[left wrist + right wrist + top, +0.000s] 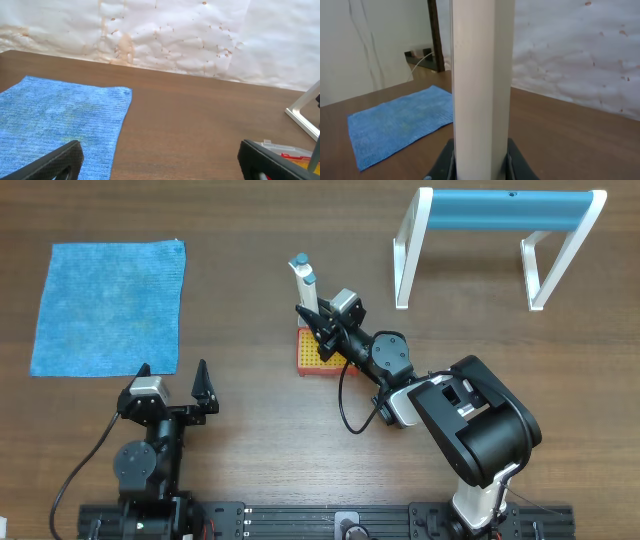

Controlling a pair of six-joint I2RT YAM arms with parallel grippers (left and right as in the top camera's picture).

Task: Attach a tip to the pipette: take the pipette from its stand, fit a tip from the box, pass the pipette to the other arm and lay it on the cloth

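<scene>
cloth (108,308) far left, tip box (311,361) centre, stand (500,210) far right

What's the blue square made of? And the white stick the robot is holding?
The cloth looks like soft, fuzzy fabric, maybe microfibre: fine woven ribs show across it and its edges are a bit uneven. The pipette looks like smooth, matte white plastic: its surface is even, with no grain.

Bright, even overhead light in top view. Soft faint shadows hug stand (505,210) legs at 1 o'clock and right arm (480,420) at 5 o'clock. Table (260,450) evenly lit. Wrist views: wall (200,35) bright, flat light.
</scene>
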